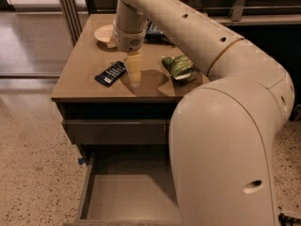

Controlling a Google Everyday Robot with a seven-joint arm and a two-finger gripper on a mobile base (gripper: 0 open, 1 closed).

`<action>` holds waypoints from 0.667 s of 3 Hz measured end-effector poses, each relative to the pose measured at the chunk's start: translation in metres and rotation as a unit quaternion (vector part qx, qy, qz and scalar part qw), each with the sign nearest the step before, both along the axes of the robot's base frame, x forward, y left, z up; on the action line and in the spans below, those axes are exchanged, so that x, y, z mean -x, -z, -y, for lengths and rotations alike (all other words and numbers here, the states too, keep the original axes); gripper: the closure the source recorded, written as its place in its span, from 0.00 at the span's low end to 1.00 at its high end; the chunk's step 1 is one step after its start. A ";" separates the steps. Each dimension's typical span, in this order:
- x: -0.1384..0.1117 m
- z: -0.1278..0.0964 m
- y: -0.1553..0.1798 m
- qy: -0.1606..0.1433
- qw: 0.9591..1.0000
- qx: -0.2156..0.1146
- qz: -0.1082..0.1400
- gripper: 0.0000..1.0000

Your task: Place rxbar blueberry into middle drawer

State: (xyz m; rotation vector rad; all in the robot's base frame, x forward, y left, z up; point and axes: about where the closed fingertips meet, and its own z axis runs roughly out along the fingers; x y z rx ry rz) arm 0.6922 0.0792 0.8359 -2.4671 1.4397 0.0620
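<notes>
Above the tabletop (82,81), hand (134,73) just beside rxbar blueberry (111,74), grip unclear, middle drawer (126,200) open below.

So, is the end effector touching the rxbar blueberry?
Cannot tell. The camera view shows the end effector close beside the rxbar blueberry on the cabinet top; their outlines meet, but neither contact nor a gap shows plainly.

rxbar blueberry (111,73) on countertop (82,76) — pincer (134,75) just R of it; middle drawer (127,201) below.

Open drawer (126,197) (gripper (134,73) seemingly above tabletop (82,81))
</notes>
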 end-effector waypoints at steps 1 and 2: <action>-0.005 -0.002 0.005 -0.002 1.000 -0.017 -0.001 0.00; -0.011 -0.011 0.014 -0.013 0.999 -0.028 -0.011 0.00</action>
